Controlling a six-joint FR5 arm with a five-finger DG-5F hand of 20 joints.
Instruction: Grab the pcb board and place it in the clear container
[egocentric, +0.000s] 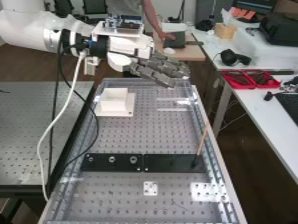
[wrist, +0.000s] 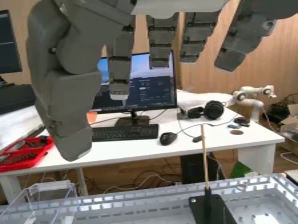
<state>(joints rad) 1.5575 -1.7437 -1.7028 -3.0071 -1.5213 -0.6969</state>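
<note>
Near: small white plate (egocentric: 151, 188) may be mistaken for board; cannot tell which piece is board. Beyond: low sweep could tip stick (egocentric: 202, 141). Far: early release could miss clear container (wrist: 48, 197) on bench (egocentric: 120, 136). Hand (egocentric: 158, 66) empty, fingers straight. Count: white plate, one; black plates (egocentric: 174, 163), two; stick, one; container, one; white block (egocentric: 114, 102), one.

- No texts, labels, brands, numbers or signs are showing readably.
</note>
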